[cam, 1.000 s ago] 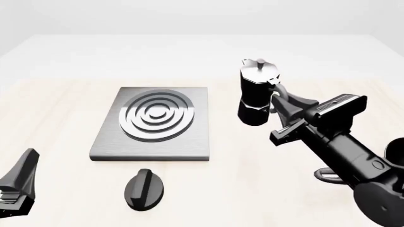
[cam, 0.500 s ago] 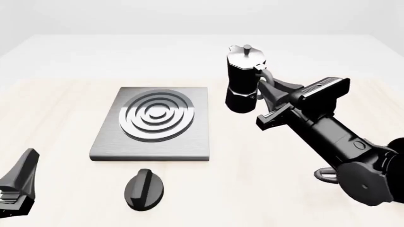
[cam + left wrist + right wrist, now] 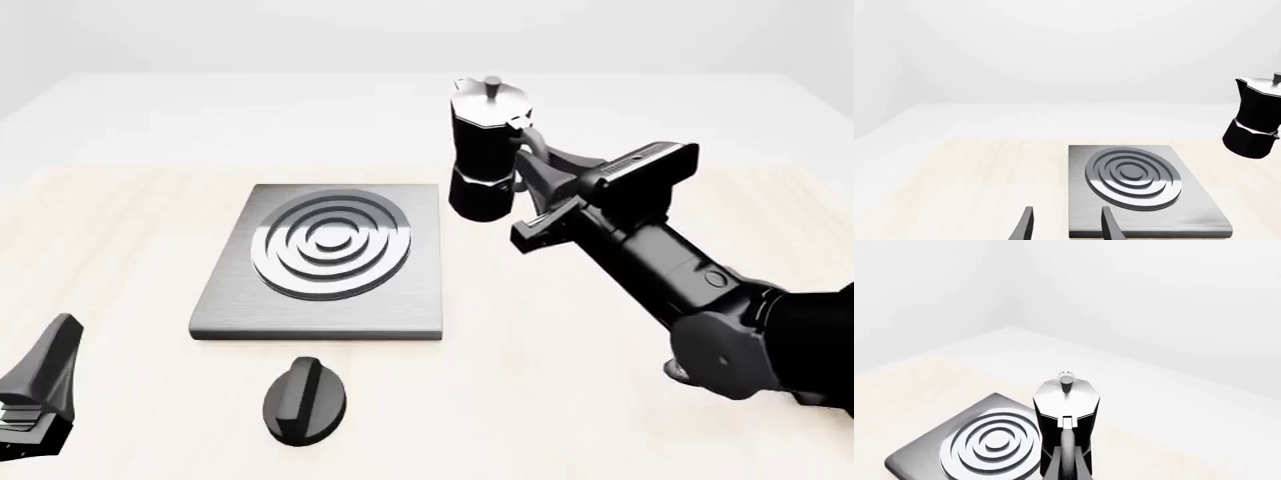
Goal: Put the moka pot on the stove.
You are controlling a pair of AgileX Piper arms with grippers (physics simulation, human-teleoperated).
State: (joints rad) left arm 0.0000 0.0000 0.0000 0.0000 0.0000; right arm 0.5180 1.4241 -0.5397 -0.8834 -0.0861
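The moka pot (image 3: 483,150), black with a silver knobbed lid, hangs in the air slightly tilted, just right of the stove's far right corner. My right gripper (image 3: 541,190) is shut on the pot's black side handle. The stove (image 3: 320,262), a grey square slab with silver rings, lies flat at the table's middle left. In the right wrist view the moka pot (image 3: 1066,410) stands beside and above the stove (image 3: 977,450). My left gripper (image 3: 34,395) rests low at the near left, open and holding nothing. Its fingers (image 3: 1106,226) show before the stove (image 3: 1137,182), and the moka pot (image 3: 1254,120) hangs past the stove's edge.
A black oval knob (image 3: 304,398) lies on the table just in front of the stove. The pale wooden table (image 3: 120,230) stretches around both. The right arm (image 3: 694,290) reaches in from the lower right over the table's right half.
My right gripper has carried the moka pot up and to the left, closer to the stove's right edge. The left gripper has stayed still.
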